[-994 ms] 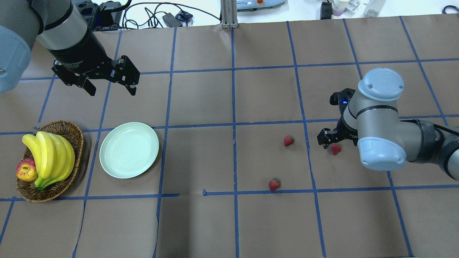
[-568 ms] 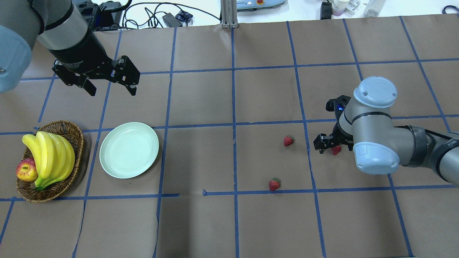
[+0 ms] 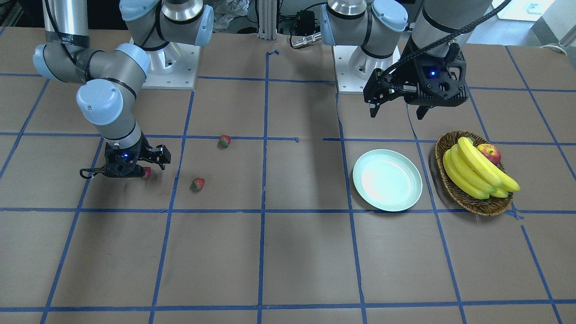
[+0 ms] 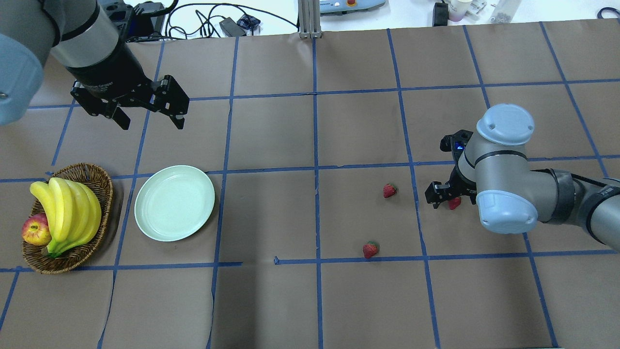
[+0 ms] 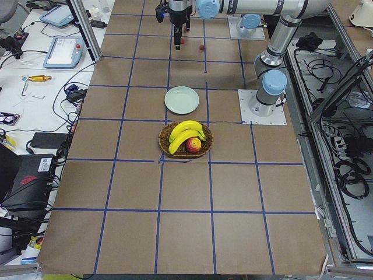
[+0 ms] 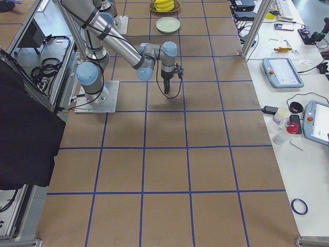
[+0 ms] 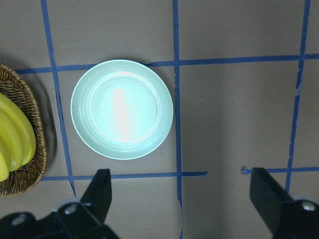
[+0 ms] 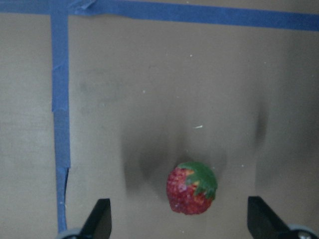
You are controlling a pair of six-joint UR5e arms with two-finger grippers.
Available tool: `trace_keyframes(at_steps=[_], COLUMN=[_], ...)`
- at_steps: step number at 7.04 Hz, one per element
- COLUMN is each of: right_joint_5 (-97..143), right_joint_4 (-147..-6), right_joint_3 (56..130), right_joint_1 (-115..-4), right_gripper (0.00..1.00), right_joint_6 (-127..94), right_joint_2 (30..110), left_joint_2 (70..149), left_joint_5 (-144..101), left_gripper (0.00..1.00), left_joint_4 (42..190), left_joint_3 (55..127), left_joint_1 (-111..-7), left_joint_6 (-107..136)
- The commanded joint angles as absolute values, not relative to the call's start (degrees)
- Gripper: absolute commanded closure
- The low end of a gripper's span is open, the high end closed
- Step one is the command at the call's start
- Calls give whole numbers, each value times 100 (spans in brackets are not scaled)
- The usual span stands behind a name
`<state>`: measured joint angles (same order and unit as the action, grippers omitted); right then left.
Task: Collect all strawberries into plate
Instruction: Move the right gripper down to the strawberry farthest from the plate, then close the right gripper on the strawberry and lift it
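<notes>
Three small red strawberries lie on the brown table. One strawberry (image 4: 389,190) and another (image 4: 370,249) lie free right of centre. The third strawberry (image 4: 454,203) (image 8: 192,187) lies between the fingers of my open right gripper (image 4: 449,196) (image 8: 179,224), which is low over it, with gaps on both sides. The pale mint plate (image 4: 174,202) (image 7: 122,109) (image 3: 387,180) sits empty at the left. My left gripper (image 4: 151,123) (image 7: 182,199) hangs open and empty above the table behind the plate.
A brown wicker basket (image 4: 99,177) with bananas (image 4: 68,213) and an apple (image 4: 35,230) stands just left of the plate. Blue tape lines grid the table. The arm bases (image 3: 173,67) stand at the robot's edge.
My right gripper has come down and slightly left over the third strawberry, then held still. The strawberries, the plate and the left arm have not moved.
</notes>
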<state>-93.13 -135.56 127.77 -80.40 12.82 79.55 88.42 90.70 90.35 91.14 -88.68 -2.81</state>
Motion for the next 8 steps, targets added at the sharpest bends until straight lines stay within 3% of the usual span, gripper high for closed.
trace_keyframes(at_steps=[1, 5, 8], right_joint_5=[-9290, -9343, -9290], right_joint_4=[-13658, -13684, -13668], right_joint_3=[12779, 12779, 12500], right_joint_1=[-7989, -7972, -7972], right_gripper=[20, 70, 74], right_joint_6=[1327, 1432, 1380], right_joint_2=[7910, 7866, 7945], left_joint_2=[8842, 8850, 8842], left_joint_5=[9070, 9070, 9070], left_gripper=[0, 0, 0], left_joint_4=[9035, 9035, 9035], left_joint_3=[9114, 9114, 9114], left_joint_1=[-8868, -8868, -8868], left_joint_6=[-281, -281, -281])
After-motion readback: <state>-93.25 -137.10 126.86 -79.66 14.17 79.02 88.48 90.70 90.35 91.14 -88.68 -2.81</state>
